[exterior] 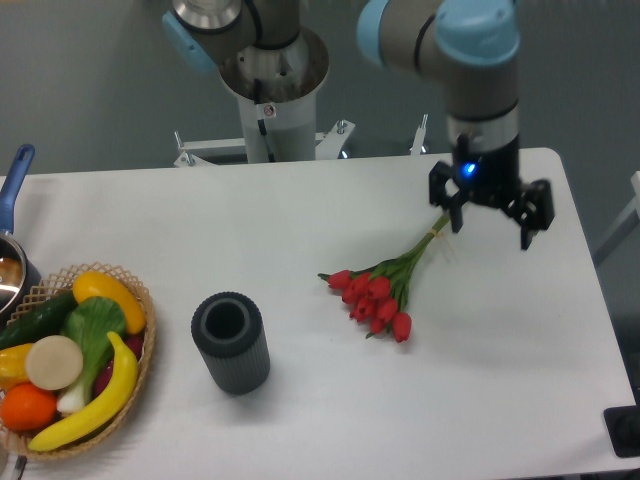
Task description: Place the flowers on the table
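Note:
The flowers (380, 290), a bunch of red tulips with green leaves and tied green stems, lie flat on the white table (300, 220), right of centre. Their stems point up and right toward my gripper (490, 228). My gripper hovers over the table's far right part, just past the stem ends. Its fingers are spread apart and hold nothing.
A dark grey ribbed cylinder vase (231, 342) stands upright left of the flowers. A wicker basket (141, 352) with a banana, orange, cucumber and leafy vegetable sits at the front left. A pot with a blue handle (14, 180) is at the left edge. The robot base (270, 110) stands behind the table.

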Tool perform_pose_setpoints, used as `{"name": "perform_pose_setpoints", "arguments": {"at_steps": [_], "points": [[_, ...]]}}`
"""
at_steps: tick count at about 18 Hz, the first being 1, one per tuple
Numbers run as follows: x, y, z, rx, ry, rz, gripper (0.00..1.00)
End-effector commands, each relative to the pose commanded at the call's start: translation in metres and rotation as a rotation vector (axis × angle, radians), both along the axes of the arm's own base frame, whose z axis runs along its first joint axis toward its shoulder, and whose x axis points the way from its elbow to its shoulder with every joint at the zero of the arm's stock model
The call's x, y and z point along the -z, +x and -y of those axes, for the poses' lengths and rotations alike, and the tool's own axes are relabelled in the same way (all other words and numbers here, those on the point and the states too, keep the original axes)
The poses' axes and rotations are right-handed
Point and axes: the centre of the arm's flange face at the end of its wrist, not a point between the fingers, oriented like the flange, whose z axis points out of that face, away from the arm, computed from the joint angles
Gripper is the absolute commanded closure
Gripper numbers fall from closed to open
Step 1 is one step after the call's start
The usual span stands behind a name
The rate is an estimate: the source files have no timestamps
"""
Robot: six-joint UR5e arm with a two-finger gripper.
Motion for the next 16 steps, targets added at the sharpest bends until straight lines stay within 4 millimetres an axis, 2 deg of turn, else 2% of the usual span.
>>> {"name": "perform_pose_setpoints", "arguments": {"at_steps": [3, 8, 12, 16], "points": [[-0.011, 0.000, 0.032, 0.064, -0.015, 0.023, 0.00], [-0.016, 0.000, 0.082, 0.206, -0.091, 0.046, 0.00], [-0.008, 0.002, 0.103, 0.278, -0.113, 0.074, 0.00], [-0.012, 0.003, 0.104, 0.284, -0.095, 0.069, 0.00]]}}
